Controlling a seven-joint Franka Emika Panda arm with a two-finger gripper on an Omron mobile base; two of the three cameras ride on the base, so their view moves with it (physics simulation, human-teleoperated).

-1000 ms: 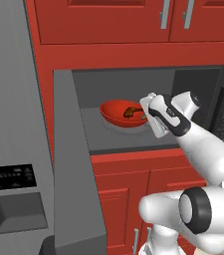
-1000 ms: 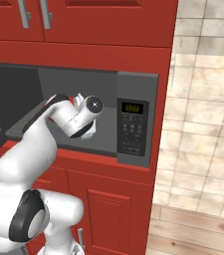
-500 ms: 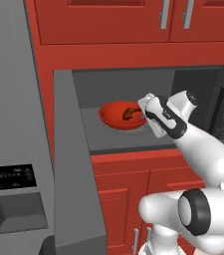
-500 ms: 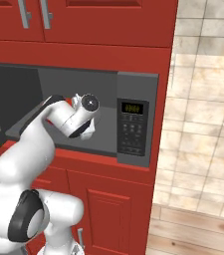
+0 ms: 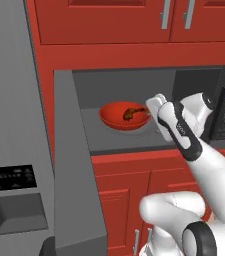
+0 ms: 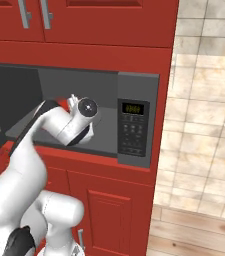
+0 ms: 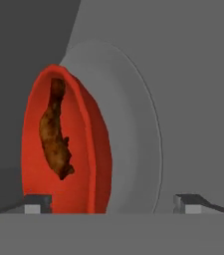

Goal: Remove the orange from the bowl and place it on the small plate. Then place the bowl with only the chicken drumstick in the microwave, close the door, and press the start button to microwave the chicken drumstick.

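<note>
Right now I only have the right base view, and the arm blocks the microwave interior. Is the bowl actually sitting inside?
Observer: Yes. The bowl rests on the grey turntable inside the microwave.
Operator: What's in the bowl?
Observer: The chicken drumstick lies in it; I see no orange there.
Operator: Is the gripper clamped on the rim?
Observer: No. In the hand view the gripper is open, one fingertip on each side of the rim, not pinching it.
Operator: And the door?
Observer: The door stands swung wide open to the left.
</note>
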